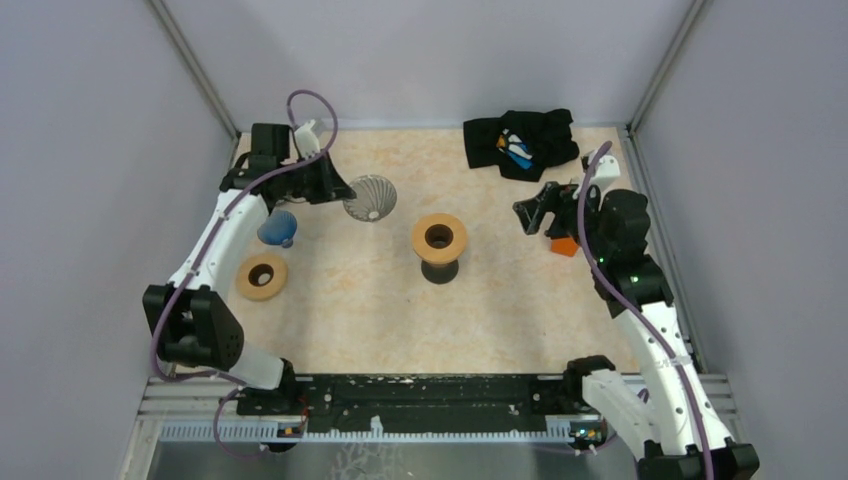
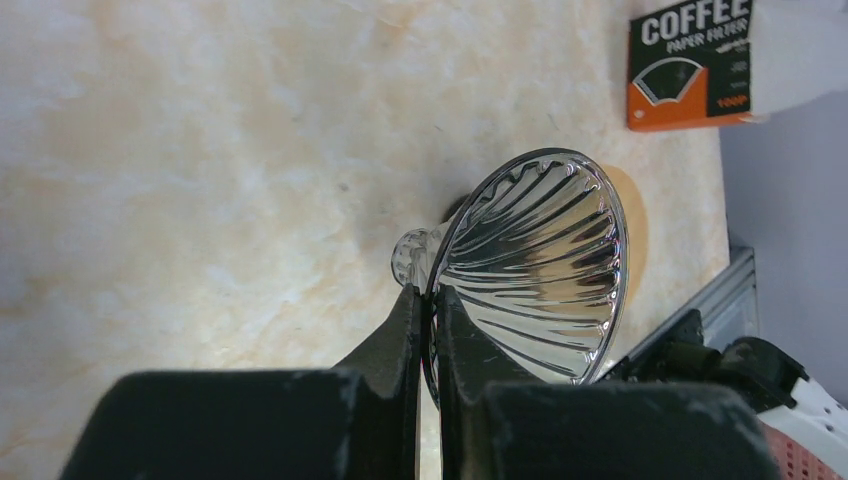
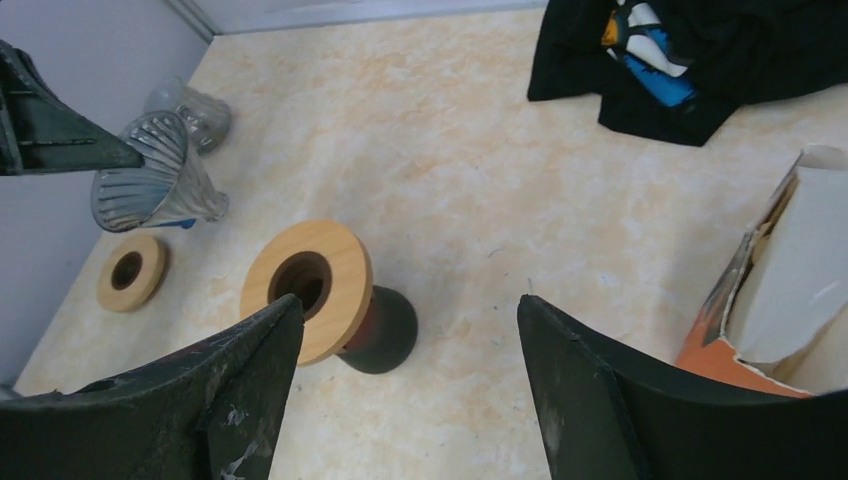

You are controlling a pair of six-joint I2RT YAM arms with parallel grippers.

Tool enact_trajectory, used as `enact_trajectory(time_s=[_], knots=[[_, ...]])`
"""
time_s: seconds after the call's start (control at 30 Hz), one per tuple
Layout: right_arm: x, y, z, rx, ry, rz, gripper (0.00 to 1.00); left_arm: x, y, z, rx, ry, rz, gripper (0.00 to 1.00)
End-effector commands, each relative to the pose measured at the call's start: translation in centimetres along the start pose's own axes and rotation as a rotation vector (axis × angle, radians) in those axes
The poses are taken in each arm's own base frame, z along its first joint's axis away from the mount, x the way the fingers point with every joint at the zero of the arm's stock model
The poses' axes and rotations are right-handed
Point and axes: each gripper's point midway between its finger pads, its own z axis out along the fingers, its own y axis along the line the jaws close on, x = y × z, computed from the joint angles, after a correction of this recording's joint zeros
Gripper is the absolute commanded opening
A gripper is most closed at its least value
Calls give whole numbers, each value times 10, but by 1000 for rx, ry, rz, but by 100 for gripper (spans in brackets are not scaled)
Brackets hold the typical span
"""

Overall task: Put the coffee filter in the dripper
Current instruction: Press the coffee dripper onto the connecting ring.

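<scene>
Beige marble-look worktop (image 1: 350, 330), both arms out over it. Black cloth (image 1: 520, 142) bunched at the back right, with blue and white bits showing in its folds.

Orange-and-black coffee filter box (image 3: 790, 300) on the right side of the worktop, just beside the right pincer (image 3: 408, 310). The box is torn open and pale paper shows inside. No single filter can be made out, so the filters count as in the box, well apart from the dripper. The right pincer is spread wide with nothing between its fingers and hangs above the worktop, aimed toward the middle.

Stand (image 1: 439, 240) with a wooden ring top on a dark base, mid worktop, upright, hole in its top open.

Glass dripper (image 2: 540, 270) at the back left, tilted on its side, ribbed inside bare. The left pincer (image 2: 427, 310) is nearly closed, pinching the dripper's rim wall between its fingers. The dripper hangs clear of the worktop.

Loose wooden ring (image 1: 262, 276) lies flat on the left. Small blue cone-shaped piece (image 1: 277, 230) sits between that ring and the dripper; contents not visible.
</scene>
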Motion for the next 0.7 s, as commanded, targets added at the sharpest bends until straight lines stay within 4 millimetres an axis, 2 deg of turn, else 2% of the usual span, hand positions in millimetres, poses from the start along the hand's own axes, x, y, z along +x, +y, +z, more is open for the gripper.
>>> enact_trajectory(time_s=[0.0, 0.3, 0.43, 0.67], knots=[[-21, 33, -2, -128, -6, 43, 78, -3, -54, -11, 109, -6, 39, 0], [-16, 51, 4, -194, 48, 91, 76, -3, -113, -11, 210, 4, 102, 0], [-15, 58, 8, -215, 63, 103, 76, -2, -127, -11, 239, 6, 119, 0], [-12, 76, 16, -262, 88, 140, 75, 11, -151, -1, 296, 38, 135, 0]])
